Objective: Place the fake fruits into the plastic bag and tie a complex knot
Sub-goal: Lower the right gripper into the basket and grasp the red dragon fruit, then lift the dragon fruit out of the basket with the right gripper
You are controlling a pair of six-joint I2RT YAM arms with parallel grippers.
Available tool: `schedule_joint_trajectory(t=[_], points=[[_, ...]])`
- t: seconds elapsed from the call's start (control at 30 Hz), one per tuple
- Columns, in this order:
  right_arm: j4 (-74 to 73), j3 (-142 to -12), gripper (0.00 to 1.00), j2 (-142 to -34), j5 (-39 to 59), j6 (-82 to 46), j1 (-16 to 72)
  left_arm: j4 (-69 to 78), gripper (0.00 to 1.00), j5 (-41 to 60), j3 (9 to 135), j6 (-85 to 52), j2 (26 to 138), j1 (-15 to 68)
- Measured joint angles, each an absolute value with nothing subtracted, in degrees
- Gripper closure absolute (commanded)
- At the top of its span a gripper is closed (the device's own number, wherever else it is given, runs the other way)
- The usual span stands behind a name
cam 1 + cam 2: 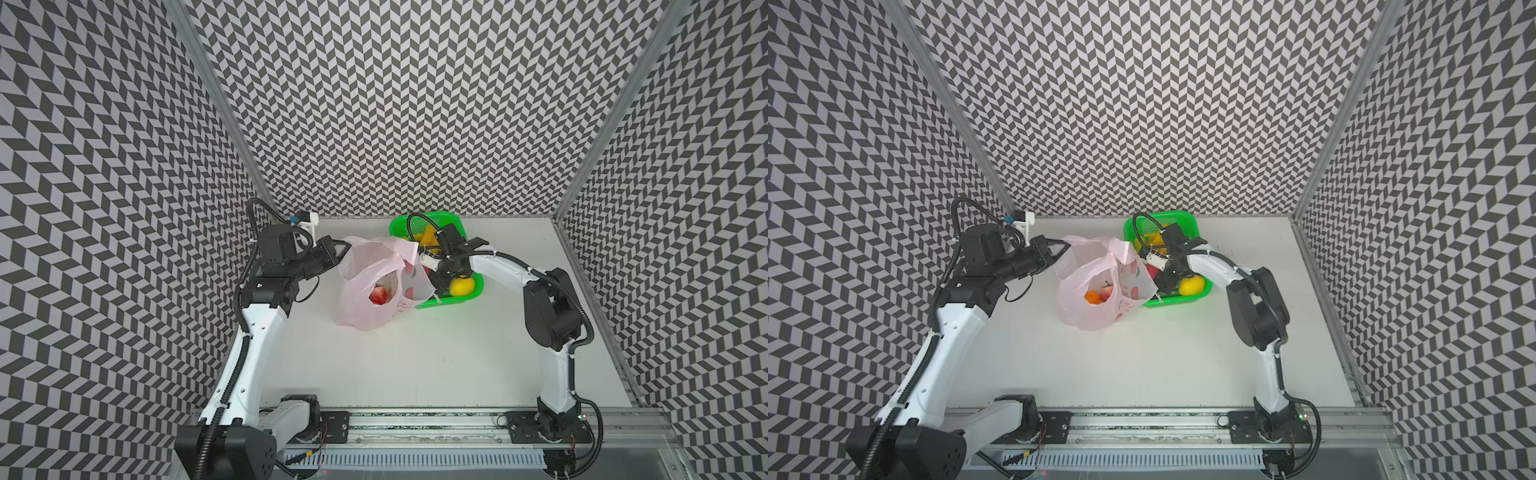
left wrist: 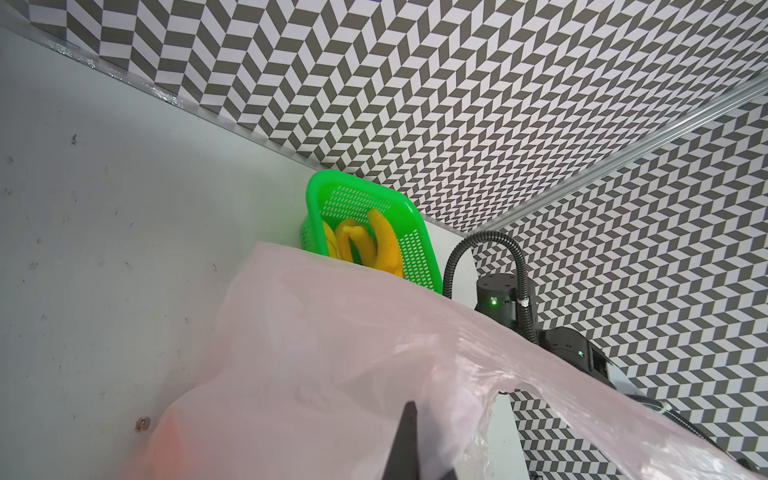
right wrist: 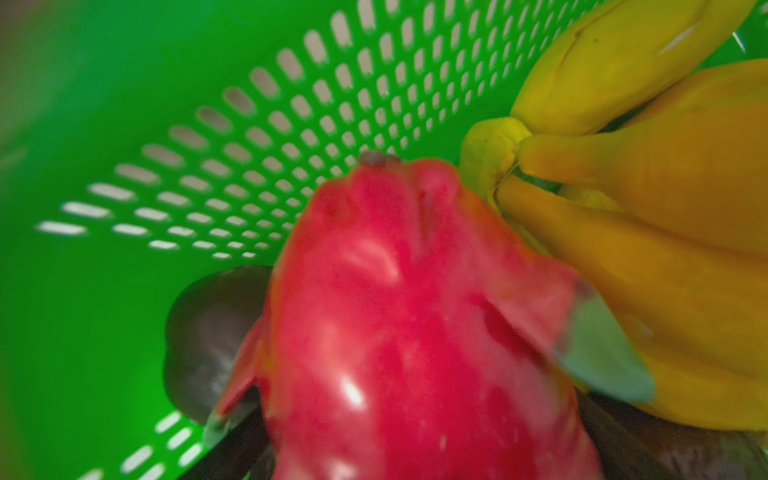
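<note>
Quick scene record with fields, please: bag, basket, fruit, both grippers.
plastic bag: upright on table, mouth open, handles untied
in bag: apple, orange
green basket: beside bag; holds bananas, lemon, dragon fruit, dark brown fruit
left gripper: shut on bag rim
right gripper: down in basket, jaws either side of dragon fruit; grip unclear

Robot lab test cell, not a lived-in room. Walls (image 1: 415,104) on three sides papered in a black-and-white chevron pattern, joined by bare aluminium posts (image 1: 220,104). Plain white table (image 1: 415,365) boxed in between them. Left arm (image 1: 257,332) and right arm (image 1: 557,374) bolted to a metal rail (image 1: 415,424) along the front edge.
</note>
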State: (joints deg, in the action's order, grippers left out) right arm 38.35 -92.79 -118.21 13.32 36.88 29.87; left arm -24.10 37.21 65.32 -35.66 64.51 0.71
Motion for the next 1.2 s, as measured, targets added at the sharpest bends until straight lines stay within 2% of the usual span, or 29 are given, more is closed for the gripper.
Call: schedule_joint_trajectory(t=[0.13, 0.27, 0.43, 0.63, 1.2], points=[[33.3, -89.8, 0.23, -117.4, 15.8, 36.0, 30.0, -24.1, 1.0, 37.2, 65.3, -35.7, 64.5, 0.7], [28.1, -85.3, 0.39, -115.4, 17.5, 35.4, 29.7, -24.1, 1.0, 37.2, 65.3, -35.6, 64.5, 0.7], [22.4, -79.4, 0.48, -112.1, 20.9, 33.8, 29.1, -24.1, 1.0, 37.2, 65.0, -35.6, 64.5, 0.7], [17.5, -72.2, 0.52, -107.0, 26.2, 30.3, 26.8, -24.1, 1.0, 37.2, 65.0, -35.6, 64.4, 0.7], [6.9, -64.8, 0.53, -96.2, 36.1, 17.6, 18.1, -24.1, 1.0, 37.2, 64.6, -35.6, 64.3, 0.7]])
